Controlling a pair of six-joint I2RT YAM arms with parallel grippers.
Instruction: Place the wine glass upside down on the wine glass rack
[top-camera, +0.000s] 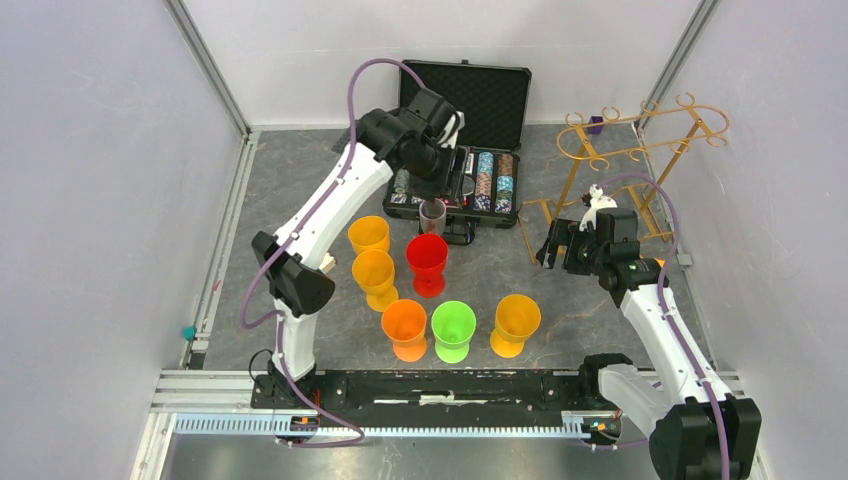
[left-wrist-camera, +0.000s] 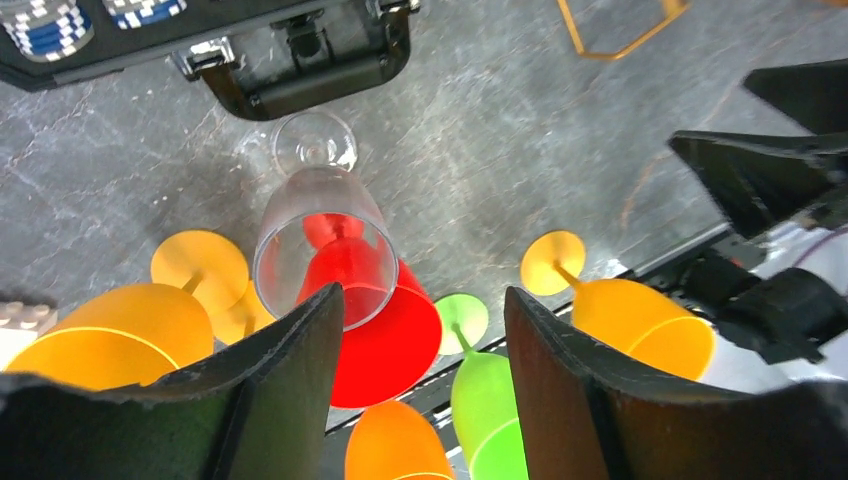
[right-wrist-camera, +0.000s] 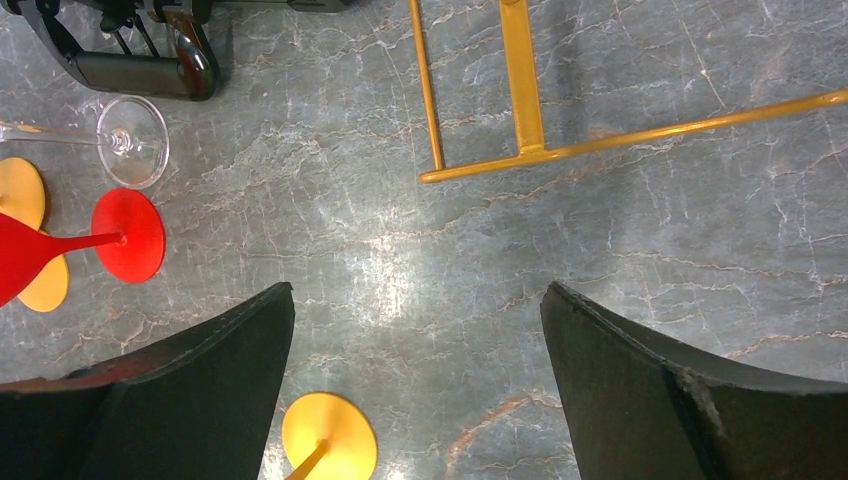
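While the left gripper (left-wrist-camera: 425, 310) hangs right over the clear wine glass (left-wrist-camera: 318, 235), its jaws stand apart, clamping nothing. The glass stands upright on the table, just in front of the poker chip case (top-camera: 470, 100), well apart from the gold wine glass rack (top-camera: 640, 150). Over by the rack's base, the right gripper (right-wrist-camera: 415, 300) is spread wide and empty.

Lab robot cell: white panel walls (top-camera: 90, 200) on aluminium posts (top-camera: 207, 60) enclose grey tabletop (top-camera: 570, 300), mounting rail (top-camera: 440, 385) along near edge.
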